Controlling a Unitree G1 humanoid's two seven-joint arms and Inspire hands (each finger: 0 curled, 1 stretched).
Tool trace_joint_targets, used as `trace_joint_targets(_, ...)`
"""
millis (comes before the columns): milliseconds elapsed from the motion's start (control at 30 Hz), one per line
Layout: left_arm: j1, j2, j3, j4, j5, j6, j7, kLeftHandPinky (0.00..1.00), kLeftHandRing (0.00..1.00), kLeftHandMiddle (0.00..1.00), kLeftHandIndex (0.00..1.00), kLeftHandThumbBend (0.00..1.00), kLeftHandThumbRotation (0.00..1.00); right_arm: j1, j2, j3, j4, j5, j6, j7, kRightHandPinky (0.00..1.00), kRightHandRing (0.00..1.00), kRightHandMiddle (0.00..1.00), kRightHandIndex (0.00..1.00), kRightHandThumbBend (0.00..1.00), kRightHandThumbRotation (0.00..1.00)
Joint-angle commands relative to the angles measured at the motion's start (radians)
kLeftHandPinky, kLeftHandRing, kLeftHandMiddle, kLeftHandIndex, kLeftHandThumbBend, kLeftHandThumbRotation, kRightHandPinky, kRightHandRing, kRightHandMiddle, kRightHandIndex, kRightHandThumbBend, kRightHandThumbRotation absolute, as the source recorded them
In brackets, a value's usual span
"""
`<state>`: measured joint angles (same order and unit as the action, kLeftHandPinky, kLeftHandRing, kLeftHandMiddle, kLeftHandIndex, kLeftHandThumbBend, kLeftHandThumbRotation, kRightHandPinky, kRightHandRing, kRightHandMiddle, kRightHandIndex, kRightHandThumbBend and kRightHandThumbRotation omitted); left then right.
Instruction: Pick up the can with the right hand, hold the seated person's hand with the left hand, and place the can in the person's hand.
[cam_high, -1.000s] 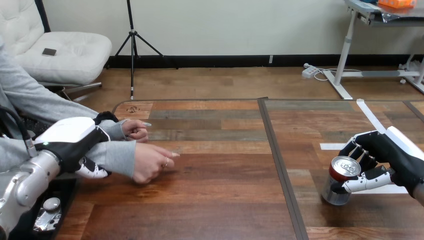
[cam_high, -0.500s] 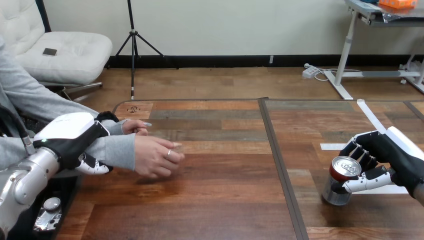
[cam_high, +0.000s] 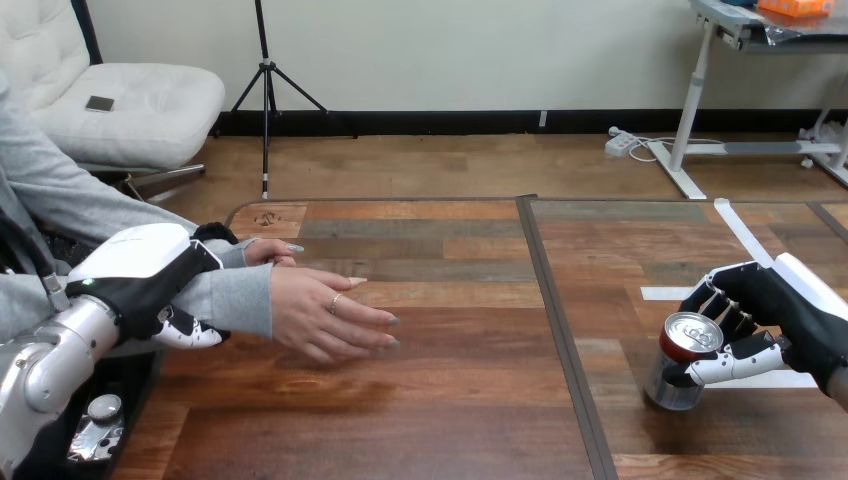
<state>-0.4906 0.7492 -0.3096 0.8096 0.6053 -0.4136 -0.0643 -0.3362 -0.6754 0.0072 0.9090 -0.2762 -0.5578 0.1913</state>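
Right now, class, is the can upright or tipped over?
Upright: the can stands on the table, lid facing up, with the right hand curled round it.

Right robot hand (cam_high: 775, 318) grips can (cam_high: 668, 384) on table (cam_high: 450, 410).

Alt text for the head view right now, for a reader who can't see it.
The robot's left hand is curled round the seated person's sleeved forearm at the left, and the person's hand stretches out over the table. At the right, the robot's right hand is curled round an upright can on the table.
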Motion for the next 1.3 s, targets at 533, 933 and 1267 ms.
trace_joint_targets(533,-0.064,0.035,0.099,-0.12,-0.078,-0.014,0.003,0.14,0.18,0.25,0.29,0.37,0.0,-0.084,-0.011,-0.011,-0.044,0.008,-0.018,-0.027,0.35,0.38,0.42,0.44,0.76,0.0)
trace_joint_targets(933,-0.06,0.01,0.108,-0.124,-0.102,-0.034,-0.008,0.14,0.19,0.26,0.3,0.37,0.0,-0.087,0.0,-0.013,-0.058,0.011,-0.027,-0.039,0.35,0.38,0.42,0.44,0.76,0.0)
trace_joint_targets(1267,-0.064,-0.017,0.107,-0.111,-0.12,-0.066,0.001,0.12,0.17,0.22,0.26,0.37,0.0,-0.096,0.017,-0.011,-0.069,0.018,-0.019,-0.046,0.33,0.36,0.4,0.45,0.75,0.0)
